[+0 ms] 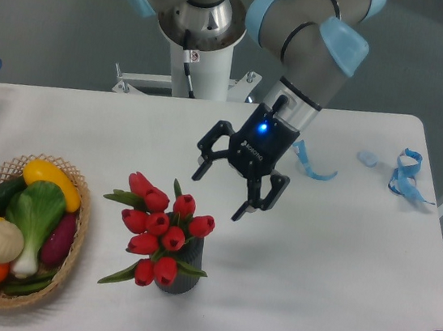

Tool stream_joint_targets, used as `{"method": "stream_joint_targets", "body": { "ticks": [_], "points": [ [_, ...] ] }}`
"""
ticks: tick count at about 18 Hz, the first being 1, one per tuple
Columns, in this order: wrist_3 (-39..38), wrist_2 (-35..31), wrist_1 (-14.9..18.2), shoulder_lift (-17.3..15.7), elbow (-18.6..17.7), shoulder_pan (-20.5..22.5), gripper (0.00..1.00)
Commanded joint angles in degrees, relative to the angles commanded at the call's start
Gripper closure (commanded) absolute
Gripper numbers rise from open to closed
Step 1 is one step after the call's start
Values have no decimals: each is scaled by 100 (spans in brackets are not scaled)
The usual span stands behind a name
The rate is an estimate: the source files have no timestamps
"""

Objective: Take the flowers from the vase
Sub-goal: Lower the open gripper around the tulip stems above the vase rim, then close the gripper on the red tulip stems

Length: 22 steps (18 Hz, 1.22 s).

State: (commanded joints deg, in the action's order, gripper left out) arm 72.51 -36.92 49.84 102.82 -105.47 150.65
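Black end effector (220, 191) hanging with its fingers spread wide and nothing between them, just above the red tulips (159, 232).

The tulips are glossy, smooth buds with pointed green leaves, bunched upright in a small dark grey ribbed vase (180, 274) on the white desk (319, 293). The bunch sits just below and left of the fingertips, not touching them. Off to the left, a woven wicker basket (72, 256) holds shiny vegetables; blue ribbon scraps (406, 175) lie at the far right.
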Motion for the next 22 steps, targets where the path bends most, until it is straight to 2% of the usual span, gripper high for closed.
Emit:
{"method": "stream_joint_targets", "body": {
  "ticks": [3, 6, 17, 18, 19, 22],
  "points": [
    [-123, 27, -325, 150, 35, -141, 0],
    [-123, 27, -501, 334, 132, -290, 0],
    [-123, -17, -528, 581, 264, -378, 2],
    [-123, -35, -528, 581, 273, -413, 9],
    [-132, -44, -528, 581, 264, -422, 21],
    [-211, -53, -528, 563, 273, -422, 48]
  ]
}}
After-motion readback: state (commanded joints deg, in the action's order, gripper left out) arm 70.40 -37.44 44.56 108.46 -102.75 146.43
